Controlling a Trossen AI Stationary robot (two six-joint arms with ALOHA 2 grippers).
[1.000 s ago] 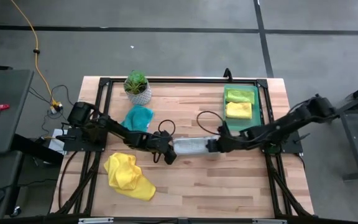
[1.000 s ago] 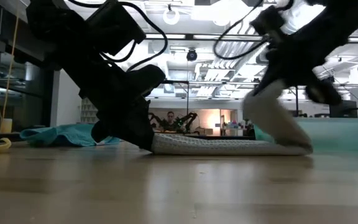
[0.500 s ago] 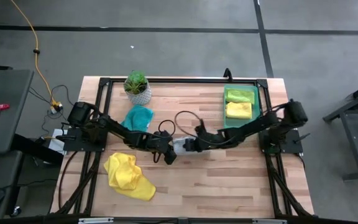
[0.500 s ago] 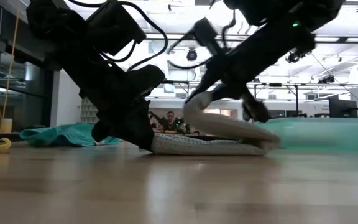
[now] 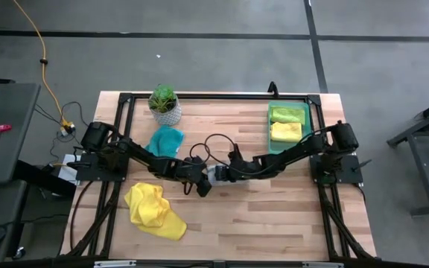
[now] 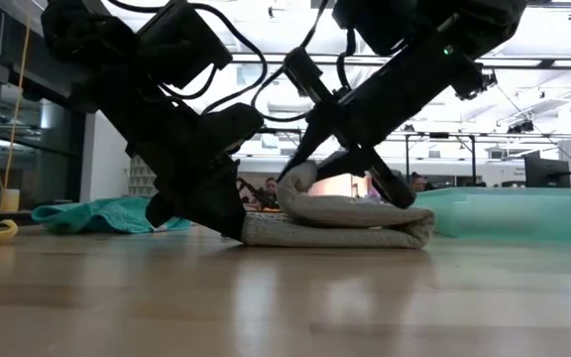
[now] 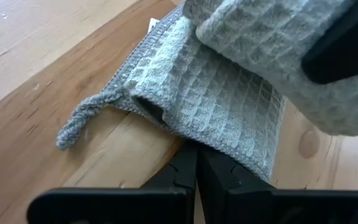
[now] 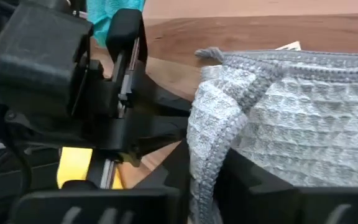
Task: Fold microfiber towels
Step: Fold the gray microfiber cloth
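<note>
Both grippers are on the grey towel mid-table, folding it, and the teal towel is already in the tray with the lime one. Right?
Not quite. The high view shows the teal towel lying on the table beside the plant; the tray holds the lime towel and a yellow towel. Both grippers, left and right, are at the grey towel.

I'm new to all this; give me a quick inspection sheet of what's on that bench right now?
Surface: wooden table.
Job's things: grey towel mid-table, folded over; teal towel and crumpled yellow towel loose; two folded towels, lime and yellow, in the tray.
Clutter: potted plant.
Grippers: left gripper shut on the grey towel's edge; right gripper on the folded-over edge.
Cables: yellow cord on the floor.
Surroundings: a person seated far behind in the low view.
</note>
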